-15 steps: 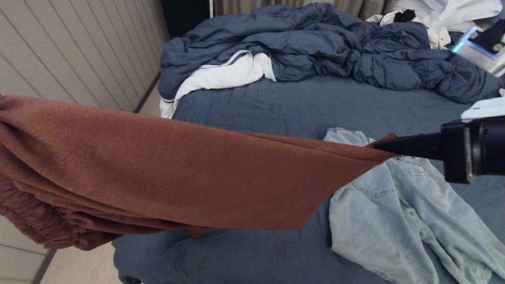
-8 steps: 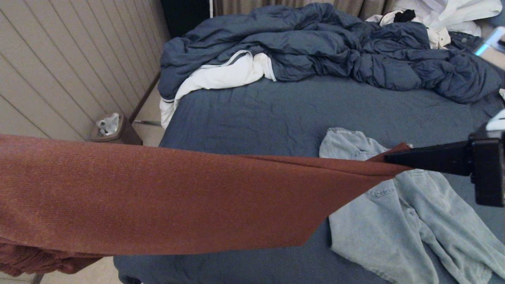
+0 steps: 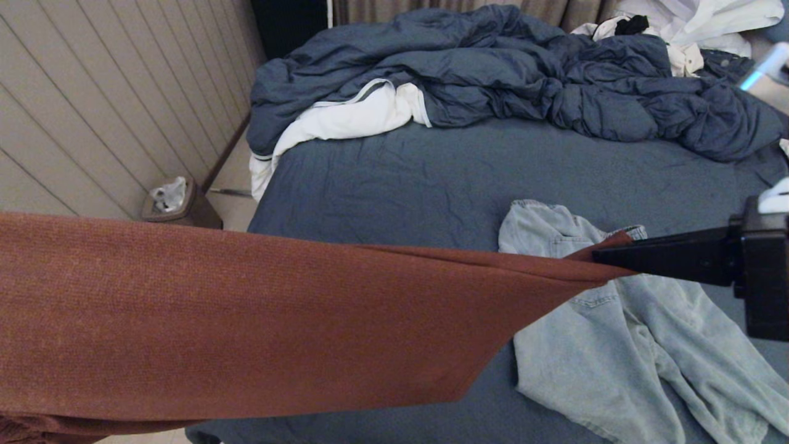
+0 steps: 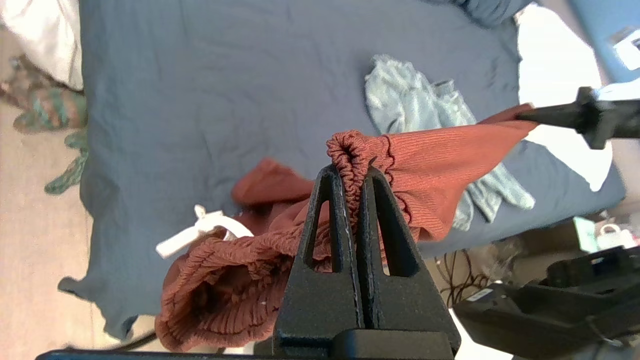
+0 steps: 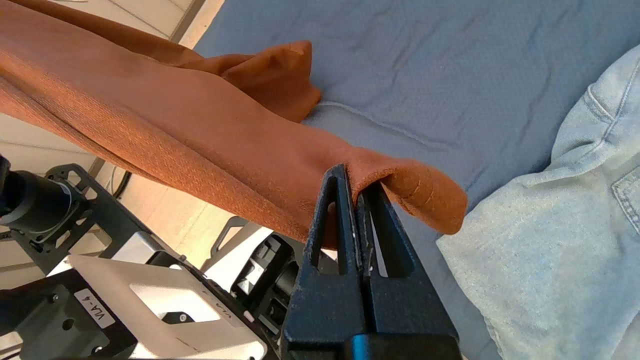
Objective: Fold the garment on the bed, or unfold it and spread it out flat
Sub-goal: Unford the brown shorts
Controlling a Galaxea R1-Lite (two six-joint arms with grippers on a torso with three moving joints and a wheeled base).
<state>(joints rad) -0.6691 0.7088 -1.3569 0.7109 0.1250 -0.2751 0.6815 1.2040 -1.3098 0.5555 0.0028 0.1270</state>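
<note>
Right gripper (image 5: 357, 185) is clamped on a hem corner of the rust shorts (image 3: 246, 320); left gripper (image 4: 352, 172) is clamped on their elastic waistband. Both hold the garment stretched above the bed (image 3: 400, 179), beside the denim shorts (image 3: 616, 345).

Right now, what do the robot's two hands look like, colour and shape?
Both the left hand and the right hand are matte black with a grainy texture. Each has two tapered, wedge-shaped fingers with long triangular cut-outs. Behind the right hand sits a boxy black wrist block.
</note>
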